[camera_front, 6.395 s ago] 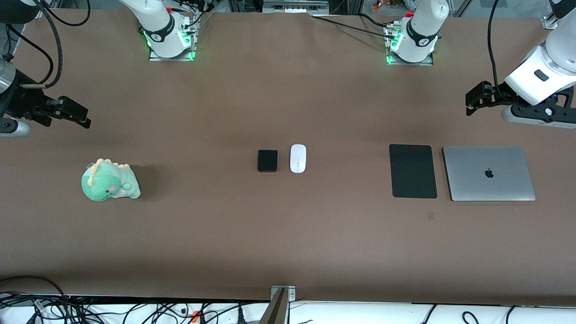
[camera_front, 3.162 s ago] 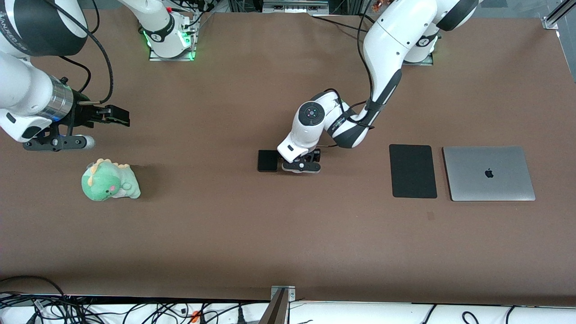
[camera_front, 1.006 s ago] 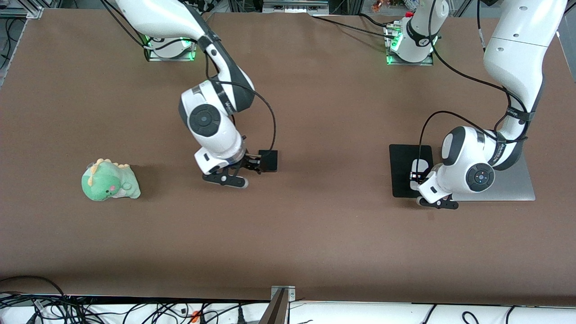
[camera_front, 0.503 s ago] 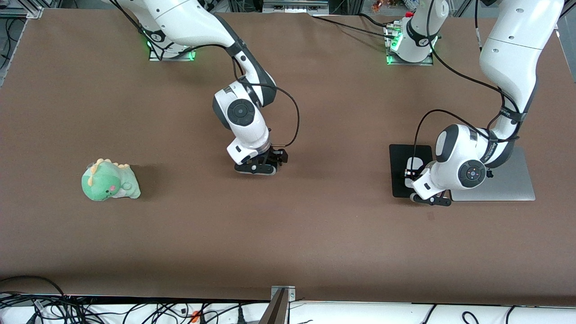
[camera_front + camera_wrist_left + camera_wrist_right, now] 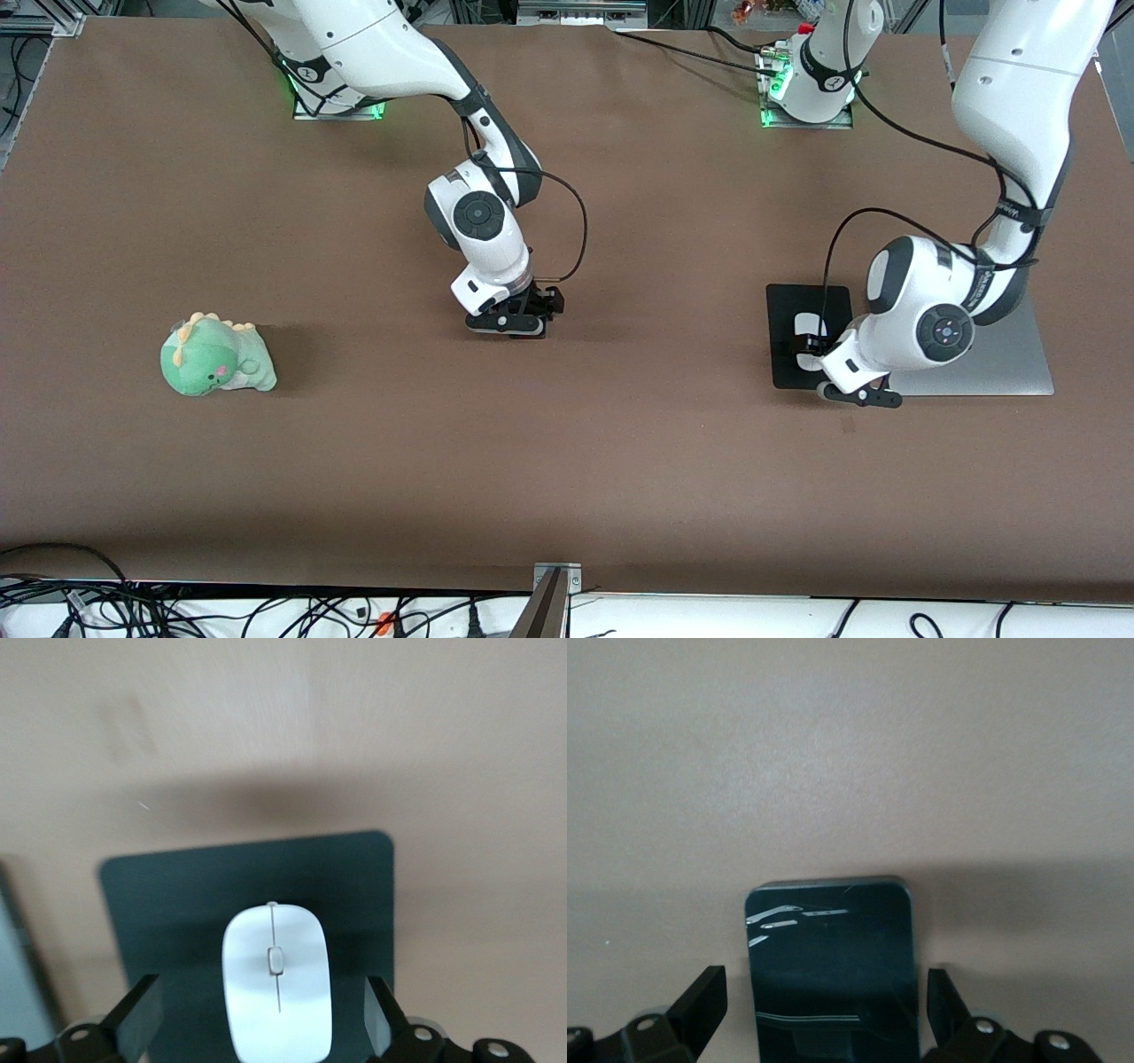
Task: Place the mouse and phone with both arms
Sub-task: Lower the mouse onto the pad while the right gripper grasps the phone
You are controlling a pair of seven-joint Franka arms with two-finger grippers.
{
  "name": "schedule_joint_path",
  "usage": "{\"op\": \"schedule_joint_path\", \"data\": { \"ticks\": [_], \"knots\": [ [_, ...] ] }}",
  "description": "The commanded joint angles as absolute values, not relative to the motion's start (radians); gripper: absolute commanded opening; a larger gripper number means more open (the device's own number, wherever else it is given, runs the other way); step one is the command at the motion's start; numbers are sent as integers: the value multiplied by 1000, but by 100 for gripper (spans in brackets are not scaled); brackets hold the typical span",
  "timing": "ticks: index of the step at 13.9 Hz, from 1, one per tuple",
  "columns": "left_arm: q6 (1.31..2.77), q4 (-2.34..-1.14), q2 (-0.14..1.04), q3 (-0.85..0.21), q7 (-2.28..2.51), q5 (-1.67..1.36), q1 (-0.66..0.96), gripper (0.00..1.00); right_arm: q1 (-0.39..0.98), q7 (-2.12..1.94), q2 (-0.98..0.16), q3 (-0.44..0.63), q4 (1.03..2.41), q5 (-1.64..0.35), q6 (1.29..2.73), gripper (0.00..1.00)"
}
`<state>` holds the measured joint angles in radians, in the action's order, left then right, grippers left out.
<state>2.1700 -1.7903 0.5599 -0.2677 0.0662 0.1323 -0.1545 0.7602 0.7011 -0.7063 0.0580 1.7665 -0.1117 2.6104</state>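
The white mouse (image 5: 276, 983) lies on the flat black mat (image 5: 177, 904). My left gripper (image 5: 261, 1023) is open around it, with a gap between each finger (image 5: 142, 1020) and the mouse's sides. In the front view the left gripper (image 5: 822, 354) is low over the mat (image 5: 788, 306), and part of the mouse (image 5: 807, 340) shows. The black phone (image 5: 831, 966) lies flat on the brown table. My right gripper (image 5: 824, 1010) is open and straddles it, its fingers (image 5: 943, 1003) clear of its edges. In the front view the right gripper (image 5: 524, 315) covers the phone at the table's middle.
A closed silver laptop (image 5: 1019, 363) lies beside the mat, toward the left arm's end, partly under the left arm. A green plush dinosaur (image 5: 217, 356) sits toward the right arm's end of the table.
The mouse has gone from the table's middle to the mat, with the left gripper. In the last second the right gripper stayed over the phone; the left hand shifted slightly.
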Motion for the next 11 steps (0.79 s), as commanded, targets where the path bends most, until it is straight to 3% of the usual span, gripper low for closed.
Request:
{"op": "schedule_joint_path", "data": {
  "ticks": [1, 3, 5, 7, 8, 11],
  "knots": [
    [2019, -1712, 448, -273, 49, 115, -152, 100, 798, 700, -732, 83, 1779, -83, 2666, 100],
    [1823, -1561, 430, -281, 48, 115, -146, 100, 798, 696, -733, 87, 1779, -51, 2665, 99],
    [1657, -1410, 430, -296, 48, 115, -143, 100, 798, 686, -733, 89, 1776, -49, 2655, 74],
    [1590, -1338, 419, -298, 45, 106, -144, 100, 795, 680, -732, 89, 1764, -49, 2611, 39],
    [1554, -1313, 401, -292, 44, 112, -147, 100, 792, 677, -730, 89, 1747, -49, 2574, 30],
    [1548, -1267, 350, -278, 46, 113, -95, 100, 770, 661, -726, 89, 1634, -52, 2388, 23]
  ]
}}
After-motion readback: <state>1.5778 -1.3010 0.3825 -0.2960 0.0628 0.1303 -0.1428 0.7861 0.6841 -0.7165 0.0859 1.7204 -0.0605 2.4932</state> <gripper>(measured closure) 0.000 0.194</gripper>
